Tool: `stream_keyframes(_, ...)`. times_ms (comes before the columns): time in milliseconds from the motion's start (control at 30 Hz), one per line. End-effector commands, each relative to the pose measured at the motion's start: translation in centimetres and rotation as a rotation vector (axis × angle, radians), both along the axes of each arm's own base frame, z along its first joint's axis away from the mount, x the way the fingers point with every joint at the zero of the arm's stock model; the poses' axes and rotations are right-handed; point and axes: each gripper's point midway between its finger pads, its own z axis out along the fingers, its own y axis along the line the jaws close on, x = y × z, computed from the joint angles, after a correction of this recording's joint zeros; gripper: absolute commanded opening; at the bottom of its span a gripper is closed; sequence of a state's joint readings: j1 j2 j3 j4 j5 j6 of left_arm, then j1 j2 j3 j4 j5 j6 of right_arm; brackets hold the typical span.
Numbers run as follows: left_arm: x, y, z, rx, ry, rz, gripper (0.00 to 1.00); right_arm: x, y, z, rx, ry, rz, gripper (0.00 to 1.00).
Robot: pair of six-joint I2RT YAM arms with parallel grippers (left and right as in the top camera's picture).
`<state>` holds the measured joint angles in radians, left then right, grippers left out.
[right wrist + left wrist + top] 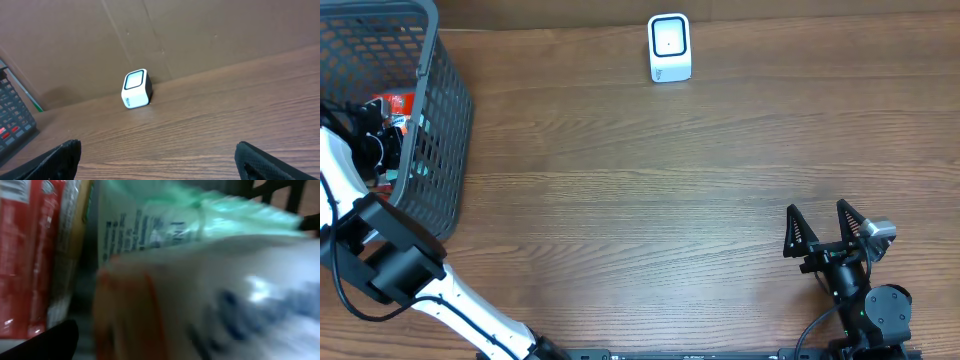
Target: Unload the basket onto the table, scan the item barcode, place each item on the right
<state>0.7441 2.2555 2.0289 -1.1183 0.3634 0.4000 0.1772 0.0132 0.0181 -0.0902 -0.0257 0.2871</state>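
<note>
**Left gripper [378, 148] poised among the packets.**
Jaws wide open and empty, close against a blurred white packet [215, 285] in the basket [452, 120], apparently to pick it; right gripper [816, 210], open and empty, rests aside, leaving the scanner [669, 47] unobstructed.

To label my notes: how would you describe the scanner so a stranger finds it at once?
Start at the wooden table, far edge, right of the dark mesh basket. The scanner is the small white box standing alone there, with a dark-rimmed square window.
</note>
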Motion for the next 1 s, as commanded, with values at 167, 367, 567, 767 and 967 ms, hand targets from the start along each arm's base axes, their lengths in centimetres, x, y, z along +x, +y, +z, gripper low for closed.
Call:
stream_keyframes(167, 0.6, -0.6, -1.1, 0.000, 0.012, -0.032, 0.68, 0.0, -0.1, -0.2, -0.005, -0.003, -0.004, 1.00)
stream_keyframes(367, 0.5, -0.5, -0.3, 0.008, 0.009, -0.028, 0.47, 0.0, -0.1, -0.2, -0.005, -0.003, -0.004, 1.00)
stream_keyframes(567, 0.7, 0.4, 3.7, 0.082, -0.044, 0.001, 0.46, 0.0, -0.1, -0.2, -0.005, -0.003, -0.004, 1.00)
stream_keyframes(767, 1.0, 0.6, 10.6, 0.170, -0.175, 0.057, 0.47, 0.0, -0.1, -0.2, -0.005, -0.003, -0.004, 1.00)
stream_keyframes(967, 0.2, -0.3, 19.7, 0.257, -0.356, 0.145, 0.47, 0.0, -0.1, -0.2, -0.005, -0.003, -0.004, 1.00)
